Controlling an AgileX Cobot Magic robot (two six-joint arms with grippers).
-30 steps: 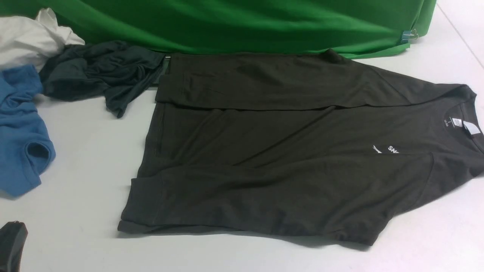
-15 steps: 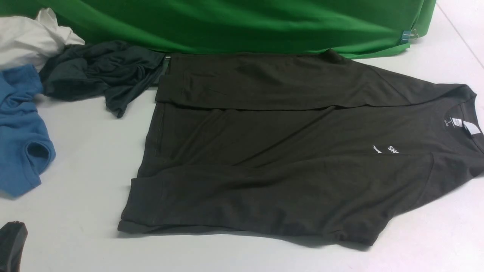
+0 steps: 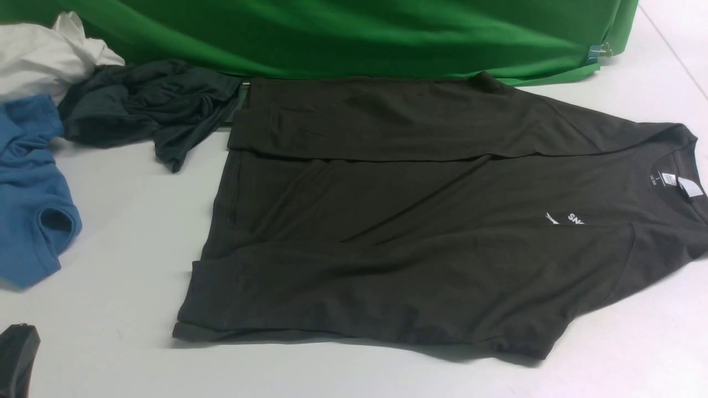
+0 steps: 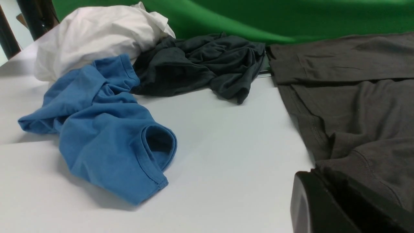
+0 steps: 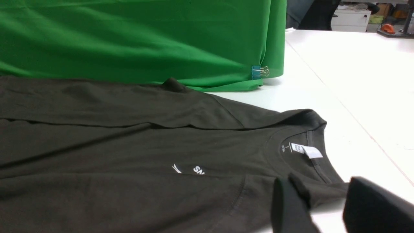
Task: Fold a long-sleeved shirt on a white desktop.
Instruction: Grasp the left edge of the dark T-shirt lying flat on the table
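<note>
The long-sleeved shirt lies flat on the white desktop, collar to the right and hem to the left. Both sleeves are folded in over the body. Its white chest lettering is partly covered by the near fold, and the neck label shows. My left gripper sits at the near left corner, clear of the hem; only a dark finger shows in its wrist view. My right gripper is open beside the shirt's near shoulder, out of the front view.
A crumpled dark teal-grey garment, a blue garment and a white cloth are piled at the far left. The green backdrop hangs along the back, held by a blue clip. The grey cable slot peeks out between garments.
</note>
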